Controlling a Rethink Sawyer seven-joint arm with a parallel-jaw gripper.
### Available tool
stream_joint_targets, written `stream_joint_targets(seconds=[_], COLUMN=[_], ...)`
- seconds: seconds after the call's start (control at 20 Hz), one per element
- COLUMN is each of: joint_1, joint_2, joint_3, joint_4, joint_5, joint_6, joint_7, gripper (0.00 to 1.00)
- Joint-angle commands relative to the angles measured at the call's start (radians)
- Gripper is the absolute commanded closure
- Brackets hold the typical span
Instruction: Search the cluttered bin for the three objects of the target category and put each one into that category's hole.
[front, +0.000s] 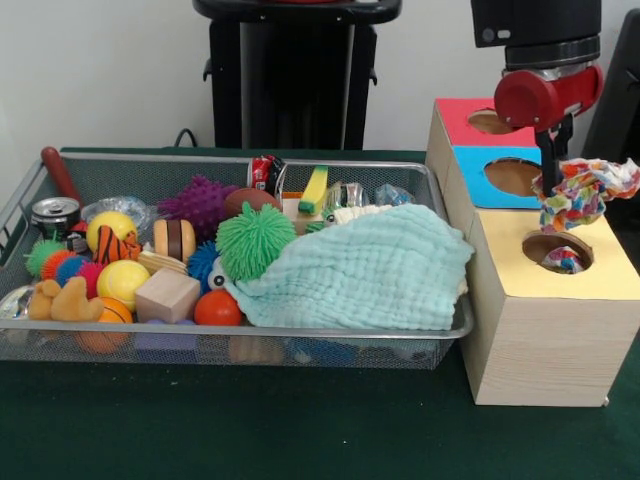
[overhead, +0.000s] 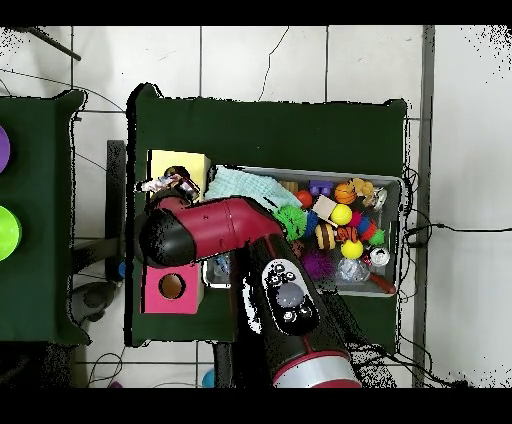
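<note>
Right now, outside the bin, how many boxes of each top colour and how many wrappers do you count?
Red-topped box: 1
Blue-topped box: 1
Yellow-topped box: 1
Confetti wrapper in the gripper: 1
Printed wrapper in the hole: 1
Total: 5

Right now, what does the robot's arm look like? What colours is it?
The arm is shiny red with rounded black joints, like fat tubes joined together. From above, one black section carries a round grey panel with small buttons. In the front view a red rounded wrist piece sits under a black and silver cylinder, and the gripper below it is thin and black.
</note>
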Motion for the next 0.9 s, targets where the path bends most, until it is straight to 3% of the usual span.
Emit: stream_joint_targets(seconds=[0.05, 0.2, 0.45, 0.9], joint_1=[0.056, 0.04, 0.032, 0.04], joint_2=[0.022, 0.012, 0.048, 0.111], joint_3=[-0.065, -0.051, -0.061, -0.106], joint_4=[-0.078, -0.063, -0.058, -0.085], joint_5=[0.063, 0.079, 0.066, 0.028], joint_6=[0.092, 0.086, 0.032, 0.033], joint_7=[0.231, 0.211, 0.191, 0.157], gripper=[1.0, 1.0, 1.0, 1.0])
